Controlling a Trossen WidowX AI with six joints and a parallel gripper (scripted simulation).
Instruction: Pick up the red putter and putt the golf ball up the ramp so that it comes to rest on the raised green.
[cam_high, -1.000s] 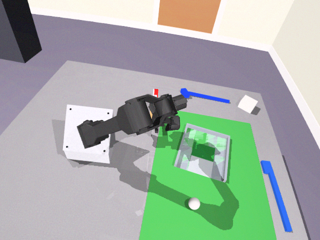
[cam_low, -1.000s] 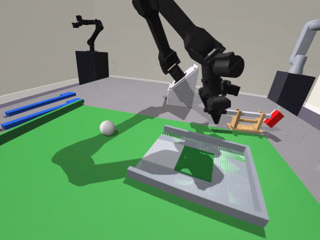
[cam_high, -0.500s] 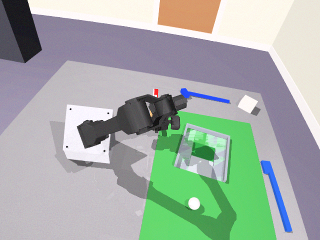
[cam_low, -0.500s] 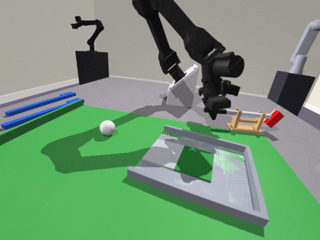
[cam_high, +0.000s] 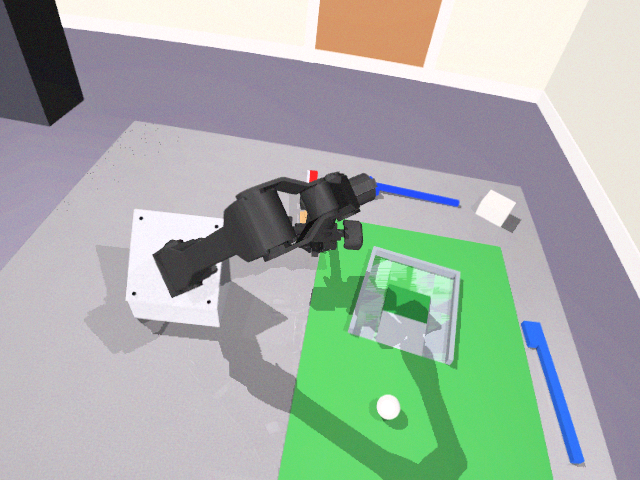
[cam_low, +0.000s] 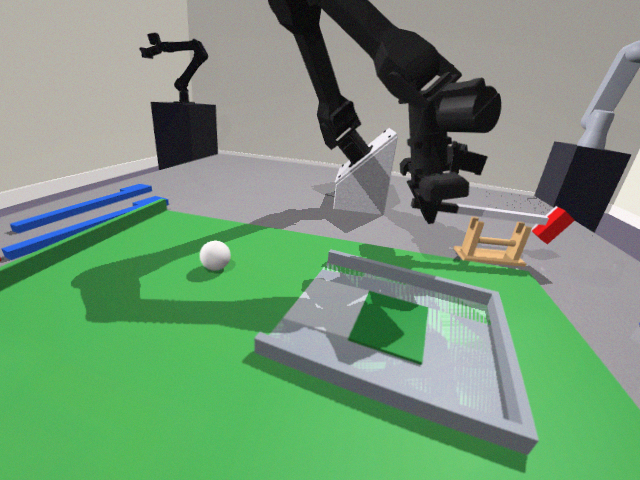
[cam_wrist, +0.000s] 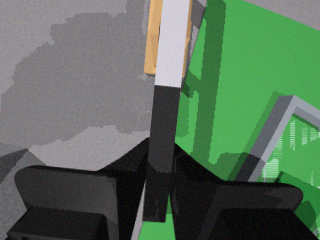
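Observation:
The putter has a red head (cam_high: 313, 176) (cam_low: 553, 225), a white shaft (cam_low: 501, 213) (cam_wrist: 172, 45) and a black grip (cam_wrist: 164, 112). My gripper (cam_low: 431, 210) (cam_wrist: 158, 143) is shut on the black grip. The shaft is a little above the posts of the wooden stand (cam_high: 303, 216) (cam_low: 491, 254) (cam_wrist: 151, 55). The white golf ball (cam_high: 388, 407) (cam_low: 215, 255) rests on the green mat, in front of the ramp's open side. The grey-walled ramp tray (cam_high: 455, 320) (cam_low: 392, 393) (cam_wrist: 272, 132) holds the dark green square (cam_high: 408, 302) (cam_low: 398, 320). The fingertips are hidden in the top view.
A blue putter (cam_high: 418, 194) lies behind the mat, and another blue putter (cam_high: 558, 397) lies along its right side. A white cube (cam_high: 495, 208) is at the back right. A raised green edge (cam_low: 129, 221) borders the mat. My arm stands on a white base (cam_high: 175, 315).

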